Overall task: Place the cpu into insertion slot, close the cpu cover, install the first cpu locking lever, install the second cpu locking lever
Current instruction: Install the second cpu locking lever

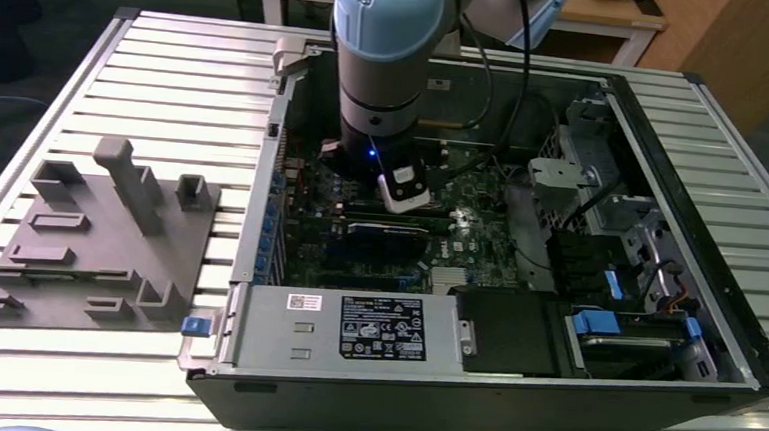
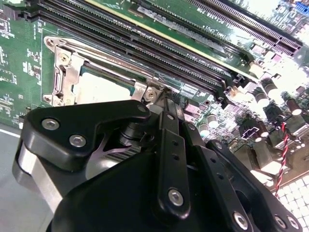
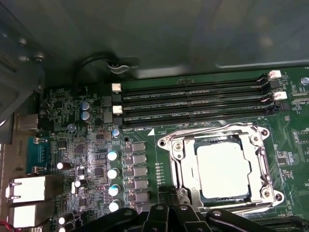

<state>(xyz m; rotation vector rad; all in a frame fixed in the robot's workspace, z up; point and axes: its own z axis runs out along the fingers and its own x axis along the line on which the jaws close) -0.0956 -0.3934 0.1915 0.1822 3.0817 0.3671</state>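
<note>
Black linkage of hand (image 2: 166, 104) nearest lens, fingers apparently closed and empty, poised beside cpu cover (image 3: 219, 164) lowered over cpu (image 3: 223, 166) in insertion slot (image 3: 200, 193); thin, stiff, bendable frame, best pressed at edge.

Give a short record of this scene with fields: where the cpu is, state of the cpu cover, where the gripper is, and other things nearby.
cpu: lies in the insertion slot
cpu cover: down around the cpu, its window shows the chip's top
gripper: empty, at the socket's edge, close to a cover corner
nearby: long memory slots beside the socket
setting: open computer case on a slatted table
</note>
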